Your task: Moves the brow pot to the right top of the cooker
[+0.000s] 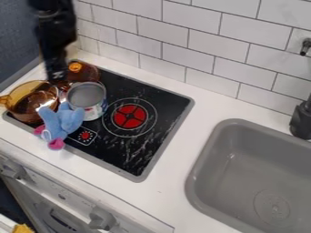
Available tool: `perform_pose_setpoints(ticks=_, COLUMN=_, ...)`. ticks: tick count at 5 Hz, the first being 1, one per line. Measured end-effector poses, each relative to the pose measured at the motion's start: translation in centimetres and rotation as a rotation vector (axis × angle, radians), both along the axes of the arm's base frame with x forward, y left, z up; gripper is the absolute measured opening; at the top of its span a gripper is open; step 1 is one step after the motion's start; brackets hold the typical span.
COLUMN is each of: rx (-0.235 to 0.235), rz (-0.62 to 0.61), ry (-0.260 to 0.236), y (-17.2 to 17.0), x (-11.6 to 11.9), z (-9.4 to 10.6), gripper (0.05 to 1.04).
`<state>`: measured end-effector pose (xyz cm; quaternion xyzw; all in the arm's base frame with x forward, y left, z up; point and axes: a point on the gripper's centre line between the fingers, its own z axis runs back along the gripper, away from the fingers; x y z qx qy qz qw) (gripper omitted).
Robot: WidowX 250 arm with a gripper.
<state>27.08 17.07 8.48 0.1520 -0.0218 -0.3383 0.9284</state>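
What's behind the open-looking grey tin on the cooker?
Behind the tin sits brown cookware with an orange knob on top. The tin covers its lower front, so whatever is there can't be seen.

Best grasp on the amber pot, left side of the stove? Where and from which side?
I'd take the amber pot by its rim at the picture's left, near the handle, from above, straddling the wall. It looks upright and open-topped; the can and blue toy crowd its right.
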Motion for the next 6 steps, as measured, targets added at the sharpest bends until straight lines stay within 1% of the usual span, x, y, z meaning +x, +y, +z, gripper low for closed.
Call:
perform_pose_setpoints(ticks=1, rx=-0.03, rz=0.054, ry=0.009, y=2.7, x=-2.4, z=-0.6, gripper=1.0)
perform_pose_setpoints(ticks=2, rx=-0.039, rz=0.118, ry=0.036, y=4.7, x=-4.1, z=-1.3, gripper=1.0)
perform_pose_setpoints(ticks=3, rx=-0.048, rz=0.132, ry=0.096, y=5.5, x=-5.0, z=-3.2, gripper=1.0)
perform_pose_setpoints(ticks=4, rx=-0.029, rz=0.093, ry=0.123, y=5.4, x=-5.1, z=-4.1, gripper=1.0)
perform_pose_setpoints(ticks=5, rx=-0.04, rz=0.039, ry=0.133, y=4.3, x=-5.0, z=-4.9, gripper=1.0)
perform_pose_setpoints(ticks=6, rx=-0.052, rz=0.003, ry=0.126, y=3.6, x=-4.6, z=-5.2, gripper=1.0)
